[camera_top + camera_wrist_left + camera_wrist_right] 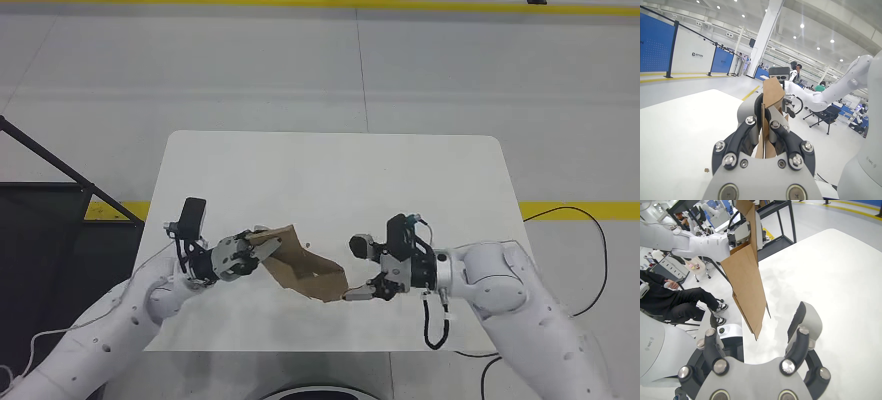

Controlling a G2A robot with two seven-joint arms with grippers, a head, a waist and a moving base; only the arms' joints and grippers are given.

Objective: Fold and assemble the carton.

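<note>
Above table [330, 180] | carton [305, 268] clamped by left gripper [255, 248] | right gripper [353, 270] spread

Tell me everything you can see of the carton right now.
The carton is plain brown corrugated cardboard, mostly flat, with creased panels and loose end flaps, not yet formed into a box. It is held edge-up over the white table, apparently lifted off it. The left gripper is clamped on one end. The opposite corner points between the open fingers of the right gripper, which do not touch it.
</note>
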